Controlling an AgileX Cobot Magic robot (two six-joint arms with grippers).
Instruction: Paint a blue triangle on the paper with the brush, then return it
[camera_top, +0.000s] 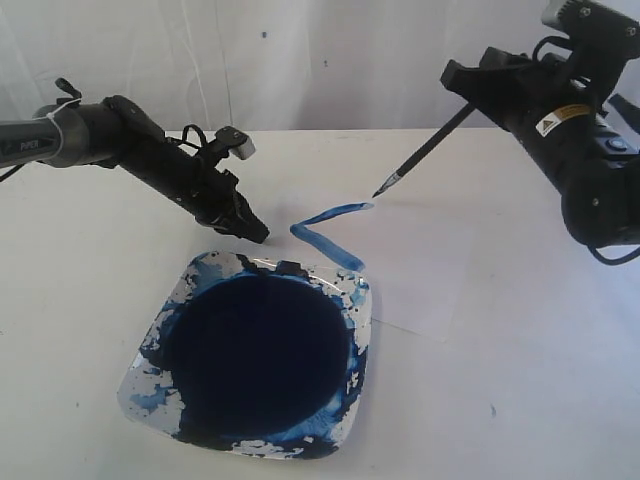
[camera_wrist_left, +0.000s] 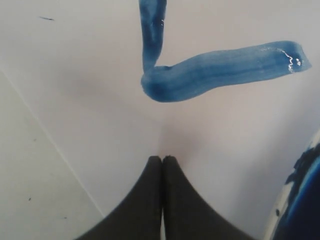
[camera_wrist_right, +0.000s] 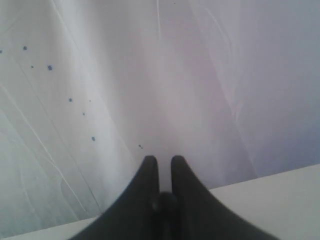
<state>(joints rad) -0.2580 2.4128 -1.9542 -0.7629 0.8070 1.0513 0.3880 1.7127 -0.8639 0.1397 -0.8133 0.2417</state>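
The blue triangle (camera_top: 325, 232) (camera_wrist_left: 200, 75) stands as two streaky strokes joined at a corner, with its third side open. It lies on the white paper (camera_top: 430, 260) (camera_wrist_left: 210, 135) just behind the dish. My right gripper (camera_top: 462, 76) (camera_wrist_right: 161, 161) hangs high at the back right, shut on the black handle of the brush (camera_top: 430, 148) (camera_wrist_right: 164, 201). The brush slants down, and its blue tip (camera_top: 382, 190) is at the far end of the upper stroke. Whether it touches the paper I cannot tell. My left gripper (camera_top: 258, 234) (camera_wrist_left: 162, 158) is shut and empty, with its tips down on the paper beside the strokes' corner.
A clear square dish (camera_top: 135, 385) (camera_wrist_left: 300, 200) with smeared rims holds a wide dark blue paint pool (camera_top: 255, 355) in front of the strokes. The paper's edge (camera_wrist_left: 50, 142) runs across the white table. A white backdrop (camera_wrist_right: 100, 75) speckled with blue hangs behind.
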